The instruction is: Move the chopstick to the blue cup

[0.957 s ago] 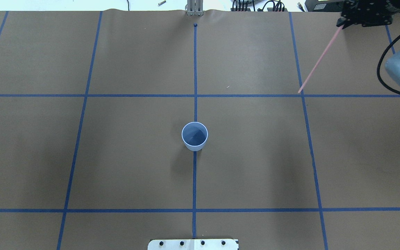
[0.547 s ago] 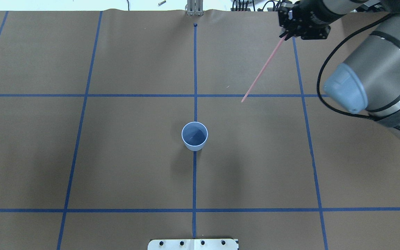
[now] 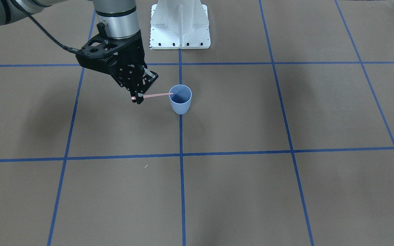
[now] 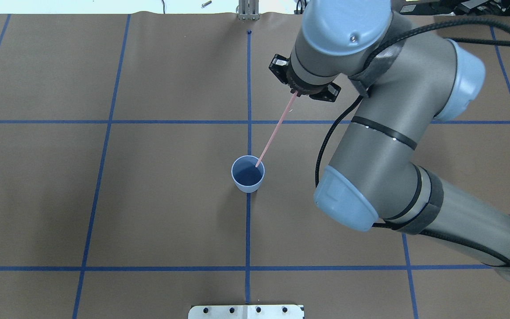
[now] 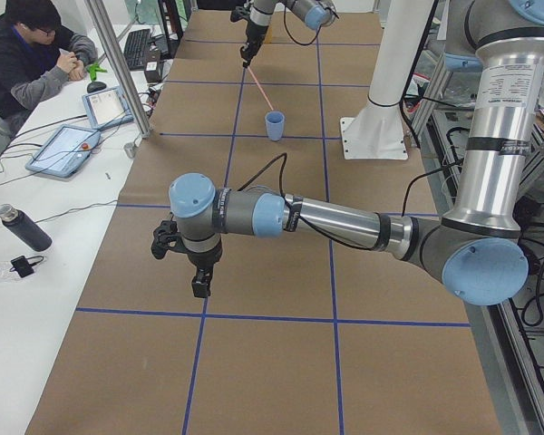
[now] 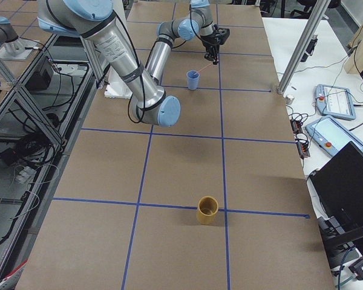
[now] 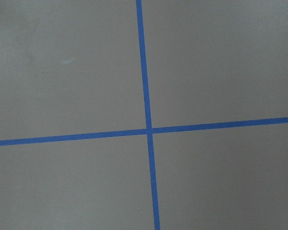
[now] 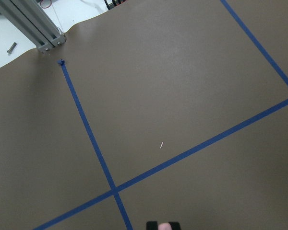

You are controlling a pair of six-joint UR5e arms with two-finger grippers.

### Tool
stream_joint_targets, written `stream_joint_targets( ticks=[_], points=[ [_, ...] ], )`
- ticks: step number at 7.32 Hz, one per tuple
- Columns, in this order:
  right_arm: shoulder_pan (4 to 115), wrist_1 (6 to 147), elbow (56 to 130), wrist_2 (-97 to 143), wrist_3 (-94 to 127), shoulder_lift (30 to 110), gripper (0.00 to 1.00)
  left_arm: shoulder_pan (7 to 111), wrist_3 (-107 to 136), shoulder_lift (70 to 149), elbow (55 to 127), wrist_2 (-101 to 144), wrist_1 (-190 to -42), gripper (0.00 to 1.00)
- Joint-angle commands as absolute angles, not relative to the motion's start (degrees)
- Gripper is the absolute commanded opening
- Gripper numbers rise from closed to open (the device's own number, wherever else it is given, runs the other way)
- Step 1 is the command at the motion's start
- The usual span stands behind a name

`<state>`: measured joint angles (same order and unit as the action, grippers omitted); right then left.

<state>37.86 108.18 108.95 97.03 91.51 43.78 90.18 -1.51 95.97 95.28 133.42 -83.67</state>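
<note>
The blue cup (image 4: 248, 173) stands upright at the table's middle, on the centre tape line; it also shows in the front view (image 3: 180, 100). My right gripper (image 3: 137, 99) is shut on the upper end of the pale pink chopstick (image 4: 276, 130). The stick slants down from the gripper, and its lower tip is at the cup's rim on the gripper's side (image 3: 171, 93). In the right wrist view only the stick's pink end (image 8: 164, 226) shows, at the bottom edge. My left gripper (image 5: 199, 281) hangs over bare table far from the cup; I cannot tell if it is open or shut.
A mustard-yellow cup (image 6: 207, 209) stands upright at the table's right end. The white robot base (image 3: 180, 24) is in front of the blue cup. A tiny white fleck (image 3: 146, 166) lies on the paper. An operator (image 5: 27, 54) sits at a side desk with tablets.
My right arm has swung from the far right corner toward the table's middle, carrying the chopstick. The stick's lower tip has gone from the open table to the cup's rim.
</note>
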Motion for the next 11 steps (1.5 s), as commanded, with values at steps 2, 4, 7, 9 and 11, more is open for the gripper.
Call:
stream_joint_targets(
  ticks=[2,4,7,9,11],
  points=[
    [32.18,109.86,106.45,89.76,94.22,42.36,0.0,90.18,-1.41,95.98,95.19,133.42,-83.67,0.98],
    [30.16,109.69,105.91,87.02,94.22,42.36,0.0,90.18,-1.41,95.98,95.19,133.42,-83.76,0.98],
    [29.0,109.69,105.73,84.99,93.87,42.19,0.97,90.18,-1.41,95.98,95.19,133.42,-83.76,0.98],
    [29.18,109.69,107.3,85.51,92.12,41.93,1.0,90.18,-1.32,95.98,94.92,133.42,-83.85,0.98],
    [35.55,109.69,107.75,93.11,83.73,41.92,1.0,90.09,-1.23,96.06,93.44,133.42,-83.94,0.98]
  ],
)
